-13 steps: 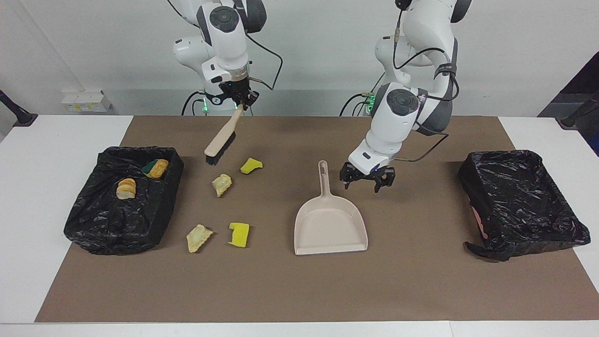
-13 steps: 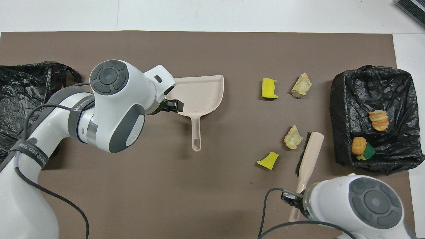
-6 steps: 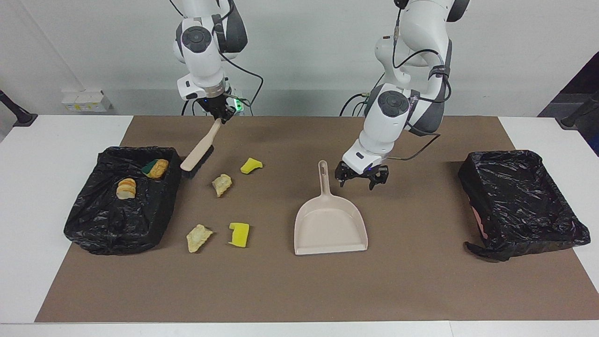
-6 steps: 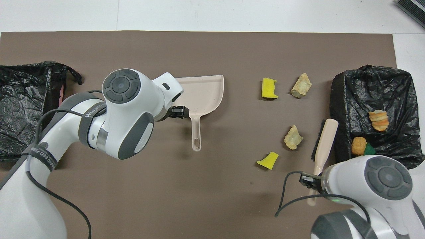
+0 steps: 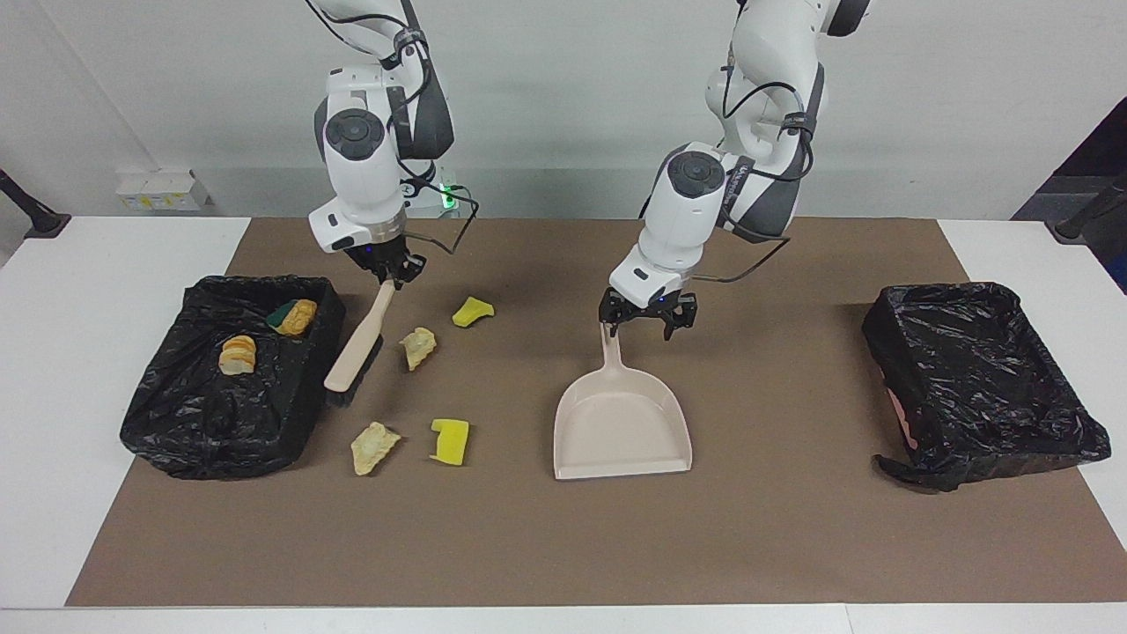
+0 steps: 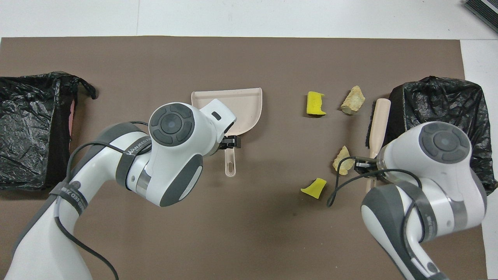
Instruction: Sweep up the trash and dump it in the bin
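Crinkled black plastic lines both bins: one bin [image 5: 231, 377] at the right arm's end of the table [image 5: 106, 352], holding two orange-brown bread-like lumps [image 5: 238, 354] and [image 5: 300, 316] with a green-backed sponge scrap tucked beside the second, and another bin [image 5: 979, 380] at the left arm's end whose liner shows nothing inside from these views. A flat brown mat [image 5: 792, 528] covers most of the white table. Four scraps of trash lie loose on the mat beside the first bin: a yellow-green sponge wedge [image 5: 472, 311] and a pale, crumbly tan chunk [image 5: 417, 346] nearer the robots, and another tan chunk [image 5: 373, 446] with a squared yellow sponge block [image 5: 452, 440] farther out. The right gripper [image 5: 387, 272] has its fingers closed on the handle of a beige brush [image 5: 357, 350], which slants down alongside the bin wall, its dark bristles well above the mat between the bin and the tan chunks. A smooth beige plastic dustpan [image 5: 621, 423] lies flat mid-mat, its open mouth facing away from the robots and its slotted handle pointing toward them. The left gripper [image 5: 648, 322] hangs over the handle's end with fingers spread wide, both fingers well above the handle, not touching it. Cables loop from both wrists.
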